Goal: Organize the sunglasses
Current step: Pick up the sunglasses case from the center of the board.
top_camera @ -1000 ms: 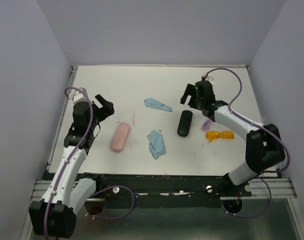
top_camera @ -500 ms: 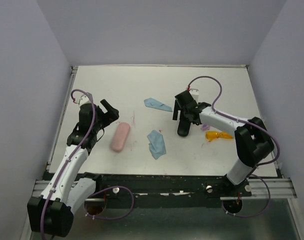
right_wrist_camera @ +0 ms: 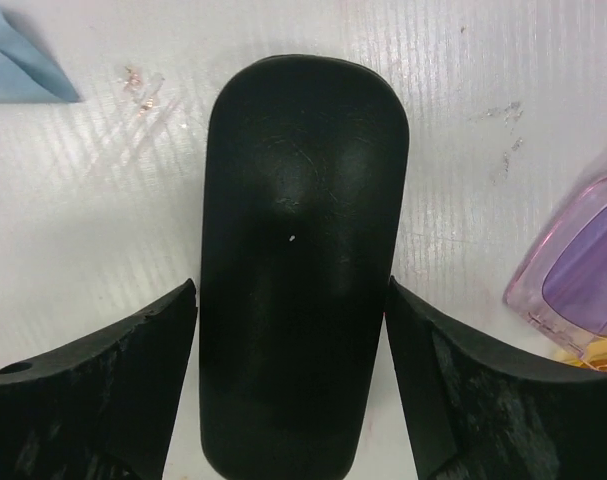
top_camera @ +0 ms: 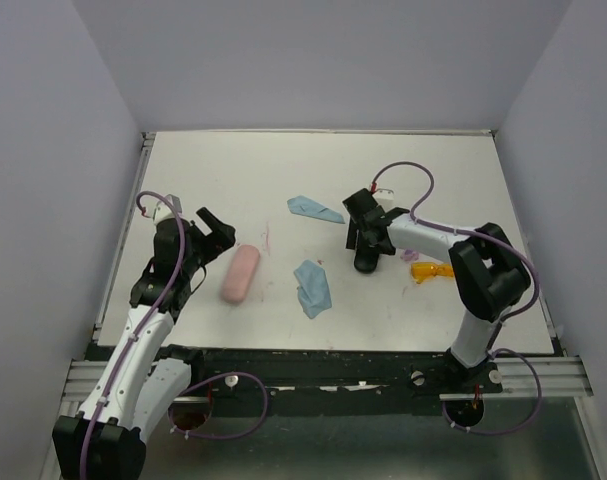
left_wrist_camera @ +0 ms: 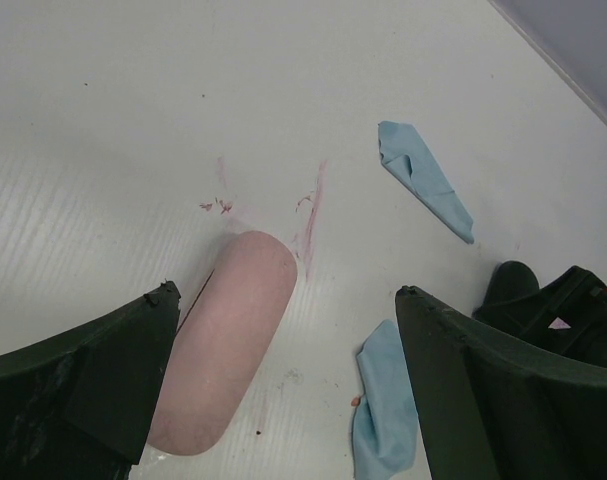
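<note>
The orange sunglasses [top_camera: 431, 270] lie on the table right of the black case [top_camera: 367, 255], partly under my right arm. A pale pink-purple pair [right_wrist_camera: 583, 270] shows at the right edge of the right wrist view, an orange sliver below it. My right gripper [right_wrist_camera: 291, 300] is down over the black case [right_wrist_camera: 298, 250]. Its fingers flank both long sides closely, with a thin gap on the left. My left gripper [top_camera: 215, 232] hangs open just left of the pink case [top_camera: 240, 273]. In the left wrist view the pink case [left_wrist_camera: 228, 340] lies by the left finger.
One light blue cloth [top_camera: 315, 209] lies behind the cases and another [top_camera: 312, 287] sits between them, nearer the front. Both cloths [left_wrist_camera: 423, 180] [left_wrist_camera: 383, 410] show in the left wrist view. Walls close in the table at the left, back and right.
My right gripper came down and leftward from above the black case to straddle it, its jaws narrowing. The left arm shifted slightly forward toward the pink case.
</note>
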Action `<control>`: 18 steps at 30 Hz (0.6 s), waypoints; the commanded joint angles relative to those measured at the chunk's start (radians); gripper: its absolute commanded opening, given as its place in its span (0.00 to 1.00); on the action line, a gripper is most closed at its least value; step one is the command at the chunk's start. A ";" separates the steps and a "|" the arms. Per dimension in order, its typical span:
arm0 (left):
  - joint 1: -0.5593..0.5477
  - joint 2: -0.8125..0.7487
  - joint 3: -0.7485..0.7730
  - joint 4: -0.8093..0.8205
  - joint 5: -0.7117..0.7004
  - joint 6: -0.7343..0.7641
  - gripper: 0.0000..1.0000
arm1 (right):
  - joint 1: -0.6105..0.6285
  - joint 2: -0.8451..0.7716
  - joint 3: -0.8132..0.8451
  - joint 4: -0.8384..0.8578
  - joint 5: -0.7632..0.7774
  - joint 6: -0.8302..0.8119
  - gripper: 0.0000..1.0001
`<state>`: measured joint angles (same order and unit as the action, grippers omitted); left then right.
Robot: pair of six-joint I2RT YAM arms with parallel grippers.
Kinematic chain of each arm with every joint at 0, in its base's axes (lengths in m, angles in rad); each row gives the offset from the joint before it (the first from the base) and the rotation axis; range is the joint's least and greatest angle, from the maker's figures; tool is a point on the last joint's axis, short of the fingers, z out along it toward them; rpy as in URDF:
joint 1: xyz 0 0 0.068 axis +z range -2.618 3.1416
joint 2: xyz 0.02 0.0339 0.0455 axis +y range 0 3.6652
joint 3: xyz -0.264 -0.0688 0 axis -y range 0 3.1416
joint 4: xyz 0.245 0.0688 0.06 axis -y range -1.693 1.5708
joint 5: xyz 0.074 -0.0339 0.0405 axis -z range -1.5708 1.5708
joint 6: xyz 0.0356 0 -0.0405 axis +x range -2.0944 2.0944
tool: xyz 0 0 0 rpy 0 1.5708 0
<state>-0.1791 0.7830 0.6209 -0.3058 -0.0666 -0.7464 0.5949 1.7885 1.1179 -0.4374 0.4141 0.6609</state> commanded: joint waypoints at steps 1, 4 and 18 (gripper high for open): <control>-0.003 -0.036 -0.023 -0.030 -0.019 -0.014 0.99 | 0.008 0.035 0.011 -0.017 0.052 0.042 0.80; -0.002 -0.050 -0.026 -0.036 -0.021 -0.018 0.99 | 0.009 0.025 0.002 -0.006 0.048 0.043 0.67; -0.008 -0.088 -0.085 0.239 0.558 0.038 0.99 | 0.014 -0.383 -0.222 0.460 -0.738 -0.165 0.29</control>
<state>-0.1791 0.7151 0.5804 -0.2771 0.1238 -0.7269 0.5995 1.5387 0.9607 -0.2474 0.0975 0.5735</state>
